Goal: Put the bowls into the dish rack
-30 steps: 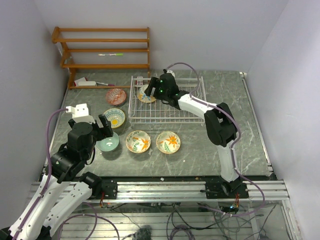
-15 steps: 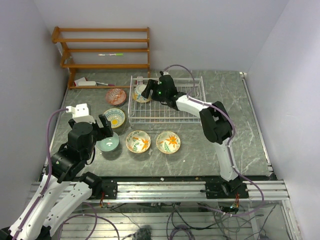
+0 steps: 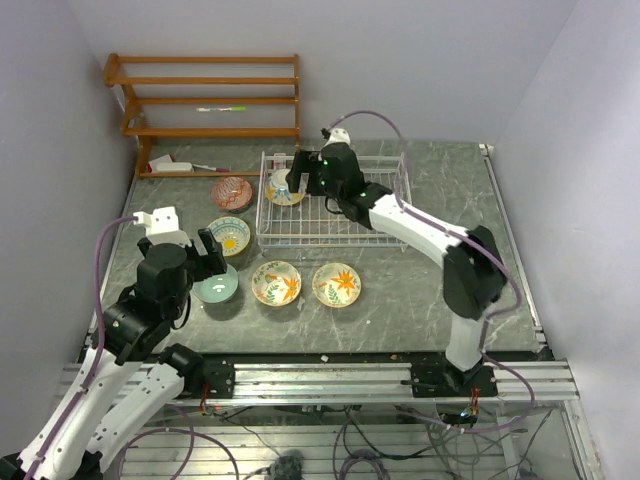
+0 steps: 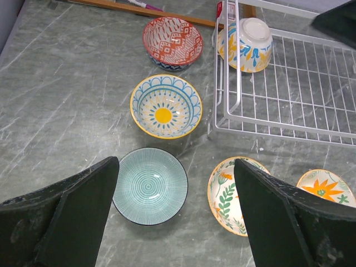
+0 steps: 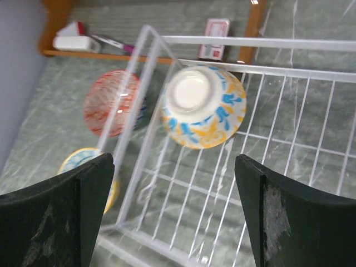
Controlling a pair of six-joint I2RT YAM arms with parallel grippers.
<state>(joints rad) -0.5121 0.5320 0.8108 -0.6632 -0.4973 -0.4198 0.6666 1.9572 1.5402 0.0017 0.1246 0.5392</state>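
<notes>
While rising quickly over rack (image 4: pixel 300 89) far-left corner, treat right hand (image 5: pixel 172 167) as done: wide open, gripping nothing, well apart from the bowl (image 5: pixel 204 105) on both sides. Bowl inside rack, base up, tipped against the corner wires. Looks placed, so judge the step as retreat. Keep lifting straight up first, clear the rack's side, only then swing back toward counter (image 4: pixel 67 100). Avoid sideways drag: could clip the bowl or hook a wire and shift the rack. Check the lean before leaving; looks stable, but cannot tell how firmly seated.

Left hand (image 4: pixel 175 167) also wide open, gripping nothing, hovering above teal bowl (image 4: pixel 150 186). Five left on counter: teal bowl, blue-yellow bowl (image 4: pixel 165 105) just beyond it, red bowl (image 4: pixel 172 43) beyond that, just outside rack's far-left corner, two floral bowls (image 4: pixel 233 192) side by side in front of rack. Probably take teal bowl next: right under the hand, apart from its neighbours. Pinch the rim, one finger inside, one outside; glazed and shallow, likely slippery, so close firmly before lifting. Descend plumb, stay off the blue-yellow bowl. Set down beside the loaded one, packing from the left to leave room for the rest. Avoid both arms over that corner at once: wait for right arm to clear, or send it to the floral bowls instead.
</notes>
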